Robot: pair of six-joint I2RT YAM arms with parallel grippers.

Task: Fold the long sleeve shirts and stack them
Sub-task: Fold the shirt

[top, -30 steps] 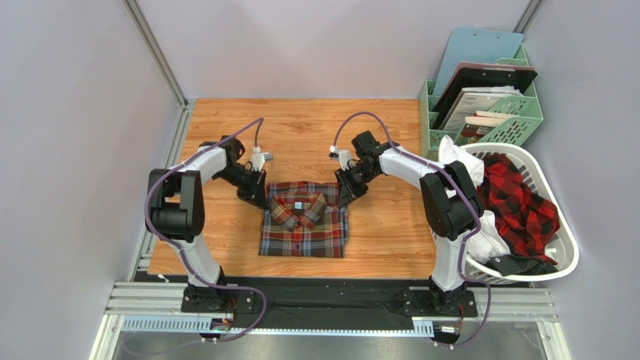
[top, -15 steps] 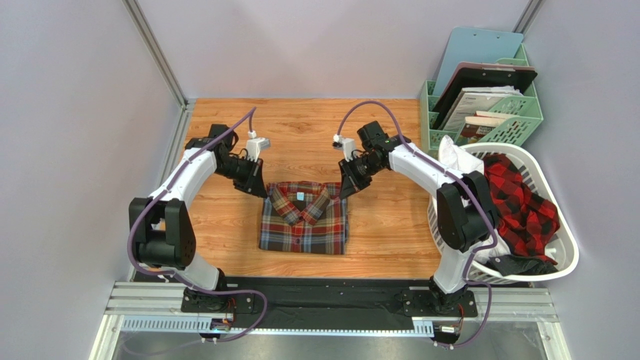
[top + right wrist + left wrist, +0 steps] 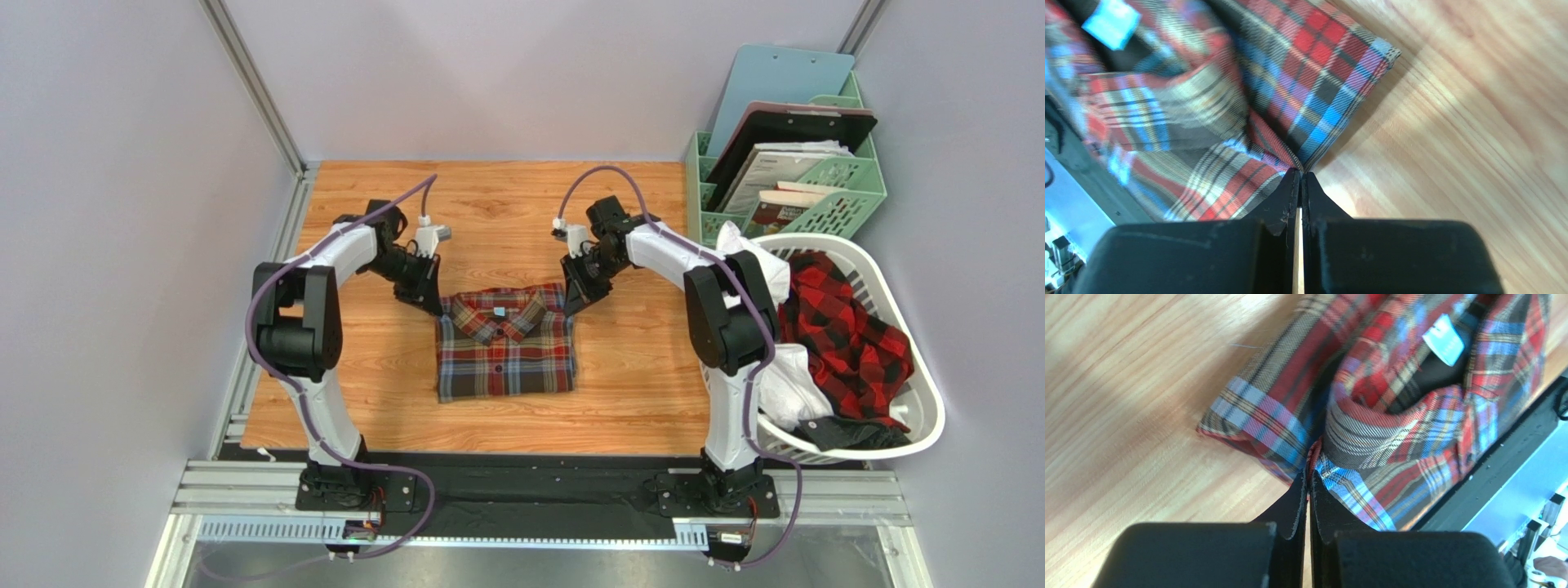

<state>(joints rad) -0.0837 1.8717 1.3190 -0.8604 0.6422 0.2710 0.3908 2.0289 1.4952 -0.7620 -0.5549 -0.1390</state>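
Both tools were slightly open 1 s ago and are now fully closed. The folded tartan shirt (image 3: 505, 349) has slid a bit toward the desk's (image 3: 368, 368) far edge and right side, so this looks like a drag to reposition the finished fold, not a new fold.

Left tool (image 3: 1308, 478): jaws closed, pinching the shirt's edge at the left shoulder beside the collar. Right tool (image 3: 1300, 174): same, nipping the right shoulder corner.

The shirt lies flat mid-desk, collar toward the far edge. The red-and-black shirt (image 3: 853, 325) is in the basket (image 3: 920, 404) off the right edge, not yet folded, so just one shirt in view is folded.
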